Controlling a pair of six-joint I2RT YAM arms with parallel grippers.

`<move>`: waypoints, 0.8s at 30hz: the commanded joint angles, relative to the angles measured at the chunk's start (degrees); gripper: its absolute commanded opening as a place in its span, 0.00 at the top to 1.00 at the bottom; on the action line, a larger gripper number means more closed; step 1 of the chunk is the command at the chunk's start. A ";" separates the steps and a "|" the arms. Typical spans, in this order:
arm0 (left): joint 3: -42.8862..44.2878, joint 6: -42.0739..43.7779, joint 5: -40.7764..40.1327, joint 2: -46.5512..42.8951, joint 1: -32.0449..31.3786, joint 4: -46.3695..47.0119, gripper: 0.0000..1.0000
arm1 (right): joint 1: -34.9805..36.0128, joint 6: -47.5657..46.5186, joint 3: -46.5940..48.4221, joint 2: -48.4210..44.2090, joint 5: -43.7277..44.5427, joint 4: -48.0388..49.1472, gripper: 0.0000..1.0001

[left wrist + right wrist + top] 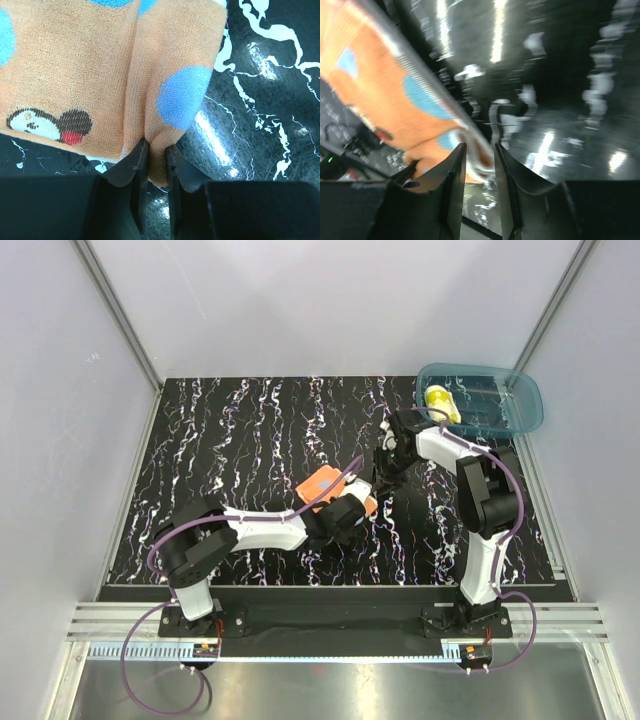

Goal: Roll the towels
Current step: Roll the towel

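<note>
The soft orange towel with light-blue patches (pixel 75 75) sits mid-table on the black marbled tabletop (pixel 250 440), one fold pinched by the left gripper (pixel 158 146), the right gripper (pixel 479 147) at its edge, whether gripping I cannot tell through blur; the bright yellow towel (pixel 440 402) lies in the translucent teal plastic bin (pixel 525 405).

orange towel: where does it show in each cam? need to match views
Top external: orange towel at the centre of the table.
Left wrist: fills the upper left; its fold is pinched by the left gripper.
Right wrist: blurred, left half.
Shared landmark: the towel's light-blue spots.
</note>
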 commanded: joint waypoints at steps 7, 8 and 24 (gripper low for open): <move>0.97 -2.45 10.75 1.36 0.65 -10.97 1.00 | -1.67 -1.11 3.85 -5.42 15.90 -7.93 0.61; 1.68 -2.98 13.29 1.19 0.65 -13.41 1.00 | -1.67 -0.94 3.50 -6.47 16.34 -8.10 0.60; 3.27 -16.95 45.20 -3.56 6.53 -8.71 0.99 | -1.67 2.93 -11.53 -29.95 7.99 -8.98 0.44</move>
